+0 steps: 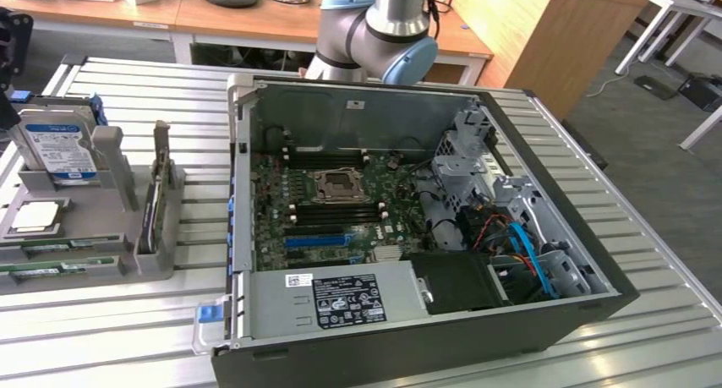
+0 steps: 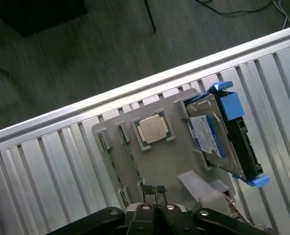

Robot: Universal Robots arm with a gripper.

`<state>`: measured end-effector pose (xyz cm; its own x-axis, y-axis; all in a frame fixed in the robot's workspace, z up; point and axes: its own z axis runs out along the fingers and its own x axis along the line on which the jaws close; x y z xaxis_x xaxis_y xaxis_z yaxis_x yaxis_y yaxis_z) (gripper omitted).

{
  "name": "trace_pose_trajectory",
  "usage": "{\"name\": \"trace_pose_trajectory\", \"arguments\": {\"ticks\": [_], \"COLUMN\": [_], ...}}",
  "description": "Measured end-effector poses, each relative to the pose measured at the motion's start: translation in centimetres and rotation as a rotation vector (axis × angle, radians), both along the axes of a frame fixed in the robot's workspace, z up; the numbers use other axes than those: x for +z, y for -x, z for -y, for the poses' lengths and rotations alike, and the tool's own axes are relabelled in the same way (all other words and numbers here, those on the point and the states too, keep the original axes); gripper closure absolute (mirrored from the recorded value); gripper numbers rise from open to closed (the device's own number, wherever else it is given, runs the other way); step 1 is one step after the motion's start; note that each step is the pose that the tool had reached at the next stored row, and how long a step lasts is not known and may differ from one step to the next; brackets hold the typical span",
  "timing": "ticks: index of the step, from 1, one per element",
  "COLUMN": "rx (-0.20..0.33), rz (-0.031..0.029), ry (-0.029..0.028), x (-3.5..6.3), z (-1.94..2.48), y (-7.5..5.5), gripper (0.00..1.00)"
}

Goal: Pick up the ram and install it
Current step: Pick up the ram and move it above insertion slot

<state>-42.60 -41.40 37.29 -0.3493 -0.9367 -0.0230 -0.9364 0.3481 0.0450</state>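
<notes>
The ram (image 1: 57, 266) is a thin green stick lying on its edge in the grey holder (image 1: 101, 261) at the exterior view's left, with another like it just behind. In the wrist view a green ram edge (image 2: 113, 169) runs along a slot of the same holder (image 2: 179, 161). My gripper (image 2: 155, 190) hangs above this holder, its two dark fingertips pressed together with nothing between them, close to the ram slots and apart from the sticks.
The open computer case (image 1: 564, 236) holds the green motherboard (image 1: 390, 194) with its CPU socket (image 1: 336, 185) and black memory slots. A hard drive (image 2: 208, 137) with blue rails and a CPU chip (image 2: 153, 129) sit in the holder. The arm's column (image 1: 378, 33) rises behind the case.
</notes>
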Motion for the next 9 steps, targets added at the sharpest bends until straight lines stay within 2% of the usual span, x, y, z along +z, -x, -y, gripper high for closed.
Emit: {"name": "trace_pose_trajectory", "arguments": {"ticks": [6,9], "rx": [0.095,0.116], "rz": [0.0,0.0], "ry": [-0.0001,0.0], "x": [-0.05,-0.06], "z": [0.0,0.0], "y": [0.0,0.0], "gripper": [0.89,0.89]}}
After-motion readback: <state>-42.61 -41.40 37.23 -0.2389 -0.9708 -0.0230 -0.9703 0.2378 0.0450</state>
